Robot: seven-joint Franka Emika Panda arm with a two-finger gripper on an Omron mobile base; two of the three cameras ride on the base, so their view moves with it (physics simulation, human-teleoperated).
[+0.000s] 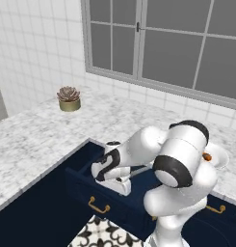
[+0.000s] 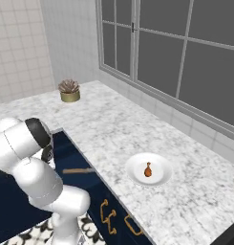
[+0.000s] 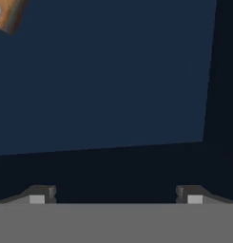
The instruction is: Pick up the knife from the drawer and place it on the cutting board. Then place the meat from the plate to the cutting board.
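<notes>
Reaching into the open drawer, the gripper hangs with its fingertips spread wide and nothing between them, while the knife lies on the drawer floor, its wooden handle end showing at 10 o'clock in the hand view. Seen from the right base view, the knife's long axis runs 9-to-3 o'clock, handle at 3, toward the worktop. Descending from here risks closing on bare floor, since the handle lies well off the gripper's centre line.

Even flat render light, soft pixelated blur, drawer interior v. dim.
</notes>
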